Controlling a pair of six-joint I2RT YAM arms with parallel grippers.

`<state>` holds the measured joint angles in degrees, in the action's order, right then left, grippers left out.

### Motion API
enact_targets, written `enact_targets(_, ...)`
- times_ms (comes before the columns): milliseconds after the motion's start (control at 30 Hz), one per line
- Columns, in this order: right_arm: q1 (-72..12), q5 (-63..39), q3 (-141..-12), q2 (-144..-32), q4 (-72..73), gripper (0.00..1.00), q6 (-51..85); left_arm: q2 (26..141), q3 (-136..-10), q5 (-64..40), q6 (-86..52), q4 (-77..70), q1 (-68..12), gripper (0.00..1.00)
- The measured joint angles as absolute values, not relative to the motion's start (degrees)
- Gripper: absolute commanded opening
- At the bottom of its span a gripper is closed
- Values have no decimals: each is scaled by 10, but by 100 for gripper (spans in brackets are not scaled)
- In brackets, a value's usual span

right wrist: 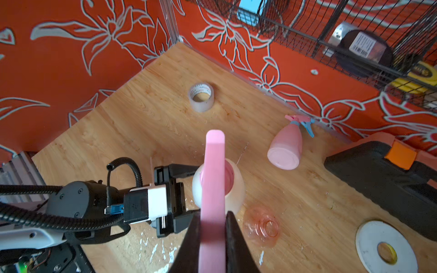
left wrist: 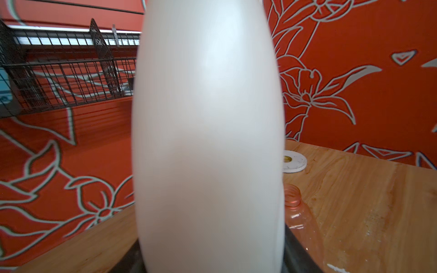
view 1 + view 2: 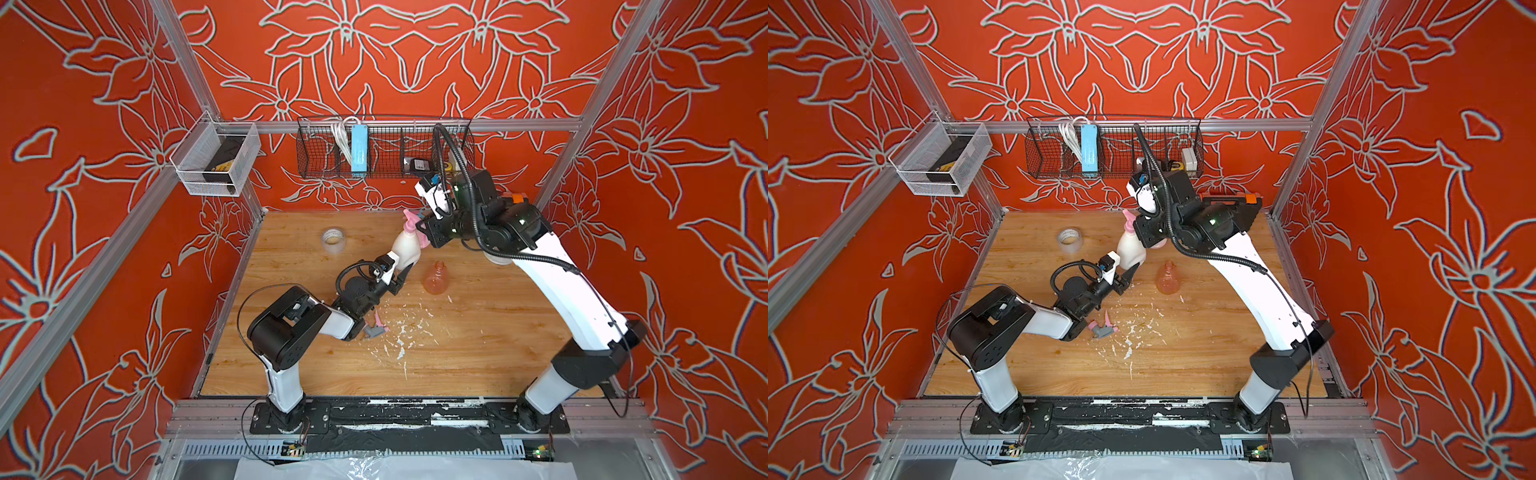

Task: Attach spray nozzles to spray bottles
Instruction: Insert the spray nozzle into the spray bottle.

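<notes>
The right arm [image 3: 561,286] arches forward, its right gripper [image 1: 211,221] pinching the all-pink plastic spray nozzle [image 1: 214,165] atop the cream-white teardrop bottle [image 3: 405,247], which is clamped lower down by the left gripper [image 1: 197,191].

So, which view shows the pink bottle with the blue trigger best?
The right wrist view: the pink bottle lies there whole, its nozzle attached. In both top views the right arm hides most of it. In the left wrist view it is not seen; the cream bottle fills the middle.

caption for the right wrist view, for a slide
Right gripper pinches the all-pink nozzle atop the cream-white bottle clamped by the left gripper; a pink bottle lies nearby.
</notes>
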<state>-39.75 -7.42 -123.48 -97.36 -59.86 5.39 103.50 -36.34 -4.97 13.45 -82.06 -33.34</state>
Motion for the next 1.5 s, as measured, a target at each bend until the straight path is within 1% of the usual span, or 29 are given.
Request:
enact_targets(100, -397, -74, -1311, -1018, -663, 0, 57, 1039, -363, -37, 156, -821, -333, 42)
enact_targets(267, -397, -66, -1361, -1044, -719, 0, 58, 1045, -363, -36, 177, -820, -334, 42)
enact_targets(767, -397, -58, -1369, -1045, -762, 0, 52, 1054, -363, -55, 177, -827, -335, 42)
enact_targets(1133, -397, -58, -1334, -1042, -727, 0, 53, 1054, -363, -57, 151, -820, -334, 41)
enact_targets(1367, -396, -63, -1366, -1059, -743, 0, 71, 1056, -363, -46, 134, -837, -335, 40)
enact_targets(1500, -396, -65, -1433, -1096, -784, 8, 83, 1062, -363, -27, 135, -851, -339, 40)
